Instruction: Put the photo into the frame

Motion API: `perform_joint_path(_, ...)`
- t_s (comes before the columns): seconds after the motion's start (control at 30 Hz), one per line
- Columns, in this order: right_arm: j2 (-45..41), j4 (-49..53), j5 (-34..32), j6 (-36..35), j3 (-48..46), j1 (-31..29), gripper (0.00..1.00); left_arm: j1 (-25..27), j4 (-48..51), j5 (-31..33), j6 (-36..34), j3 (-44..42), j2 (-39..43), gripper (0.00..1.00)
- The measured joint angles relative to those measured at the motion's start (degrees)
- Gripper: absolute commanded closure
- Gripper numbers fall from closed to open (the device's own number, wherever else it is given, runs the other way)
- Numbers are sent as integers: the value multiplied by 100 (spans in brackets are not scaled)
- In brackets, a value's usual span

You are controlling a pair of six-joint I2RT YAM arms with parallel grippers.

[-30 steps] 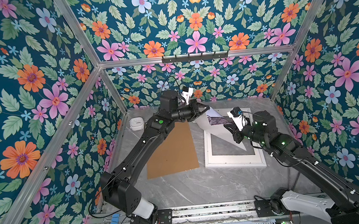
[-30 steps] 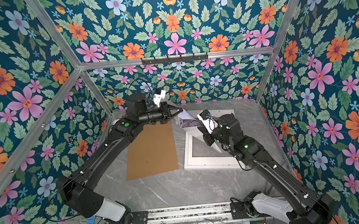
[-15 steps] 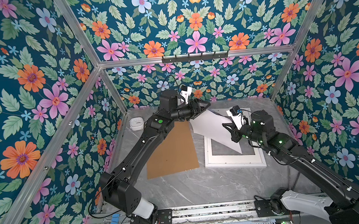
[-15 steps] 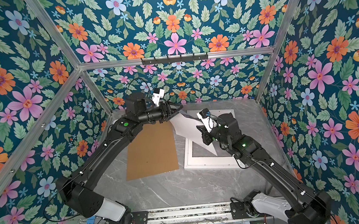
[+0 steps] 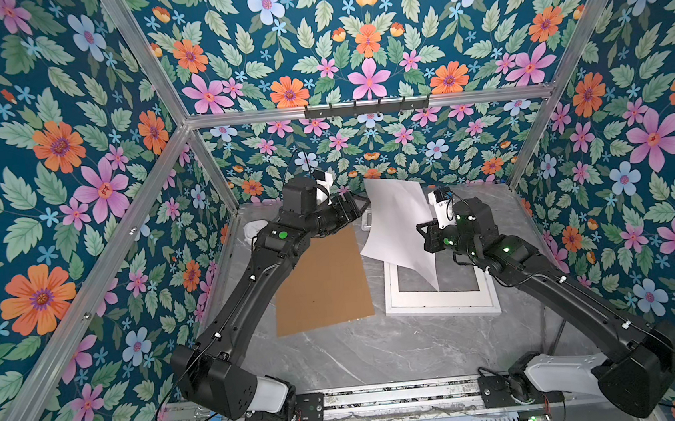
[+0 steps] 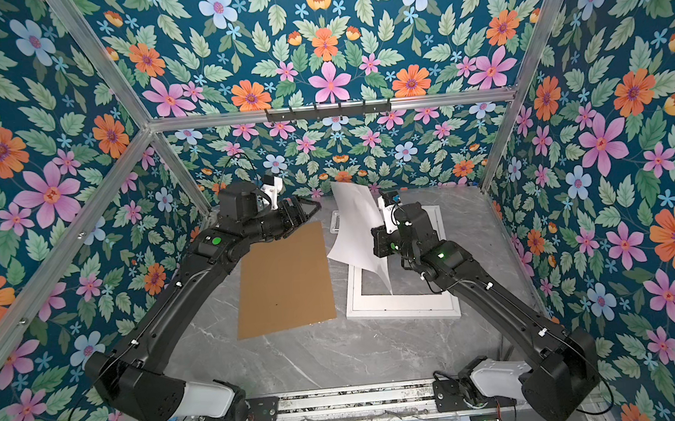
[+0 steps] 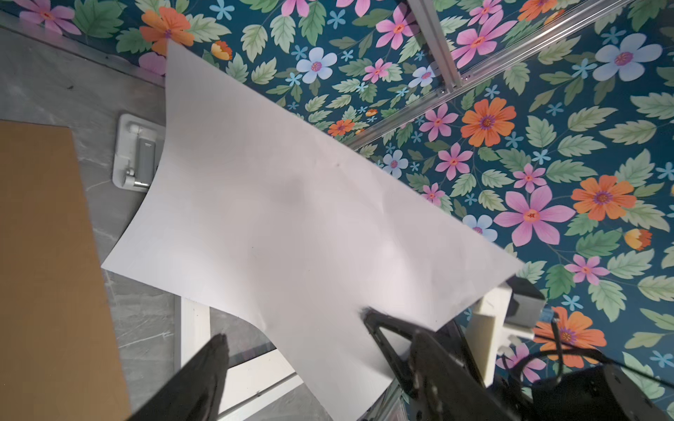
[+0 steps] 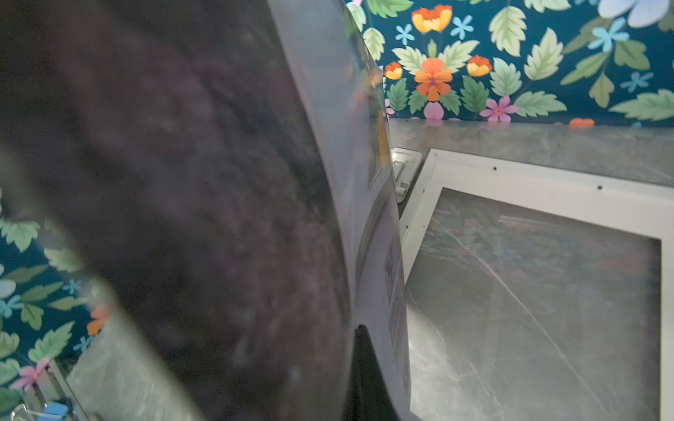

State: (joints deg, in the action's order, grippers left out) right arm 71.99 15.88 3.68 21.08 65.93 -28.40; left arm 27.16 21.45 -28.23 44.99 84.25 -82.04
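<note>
The right claw (image 5: 422,233) pinches the photo (image 5: 395,223), held nearly upright with its white back showing, over the frame (image 5: 440,304), which lies flat near the right edge of the surface (image 5: 381,353). The left claw (image 5: 362,206) gapes open alongside.

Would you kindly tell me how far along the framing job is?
Done: the white rectangular frame lies empty on the grey table, with the brown backing board beside it. In hand: the right hand holds the large glossy photo raised, partly over the frame; the left hand stands open. Left: laying the photo flat inside.
</note>
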Motion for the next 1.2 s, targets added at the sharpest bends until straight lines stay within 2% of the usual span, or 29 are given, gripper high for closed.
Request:
perform_joint_path(0.2,-131,-122,70,1392,-492,667,100,-4,-337,-90,162,-931,-13,22)
perform_joint_path(0.33,-350,-223,92,2090,-892,852,100,-2,-844,-181,483,-1718,166,21)
perform_joint_path(0.6,-868,-708,175,3265,-1788,909,100,83,-2625,-297,1840,-3832,686,20)
perform_joint_path(0.9,-1327,-1121,63,4028,-2275,911,100,636,-4579,-17,3316,-5276,789,20)
perform_joint_path(1.07,-1434,-1270,44,4183,-2409,907,100,1038,-5565,125,3941,-5641,389,22)
perform_joint_path(1.2,-1521,-1373,20,4321,-2524,909,100,1279,-6081,343,4232,-5611,52,24)
